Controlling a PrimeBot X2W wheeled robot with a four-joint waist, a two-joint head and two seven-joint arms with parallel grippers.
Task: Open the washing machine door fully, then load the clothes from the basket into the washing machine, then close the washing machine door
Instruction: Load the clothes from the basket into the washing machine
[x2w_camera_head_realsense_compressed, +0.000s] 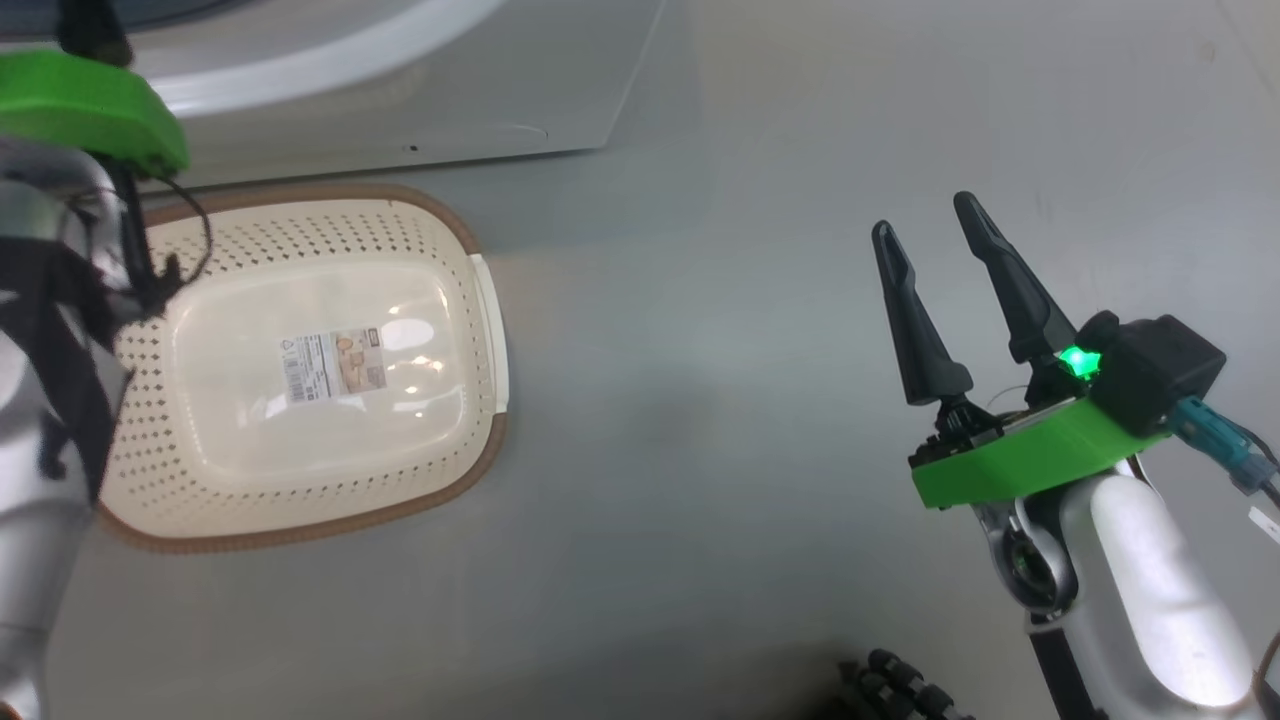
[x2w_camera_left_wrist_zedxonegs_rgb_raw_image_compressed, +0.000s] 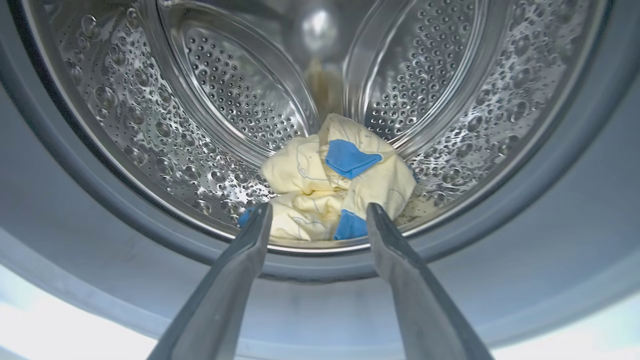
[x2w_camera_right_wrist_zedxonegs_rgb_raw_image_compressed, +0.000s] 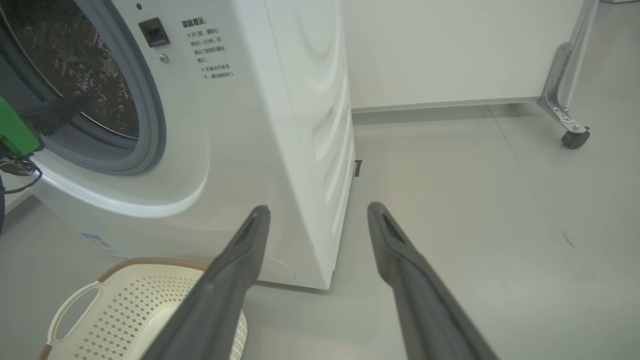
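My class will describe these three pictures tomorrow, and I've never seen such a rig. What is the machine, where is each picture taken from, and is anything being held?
It is a wheeled robot with two arms, each ending in a two-fingered gripper. One picture looks down from its head: the basket, seemingly empty, sits on the grey floor, with the right gripper open nearby. The others look along each wrist's fingers. The left gripper is open at the washing machine's steel drum, where the clothes lie. Nothing is held.

The left arm (x2w_camera_head_realsense_compressed: 45, 420) hides the left side of the basket (x2w_camera_head_realsense_compressed: 330, 230), and the print on its label (x2w_camera_head_realsense_compressed: 333, 366) is too small to read.
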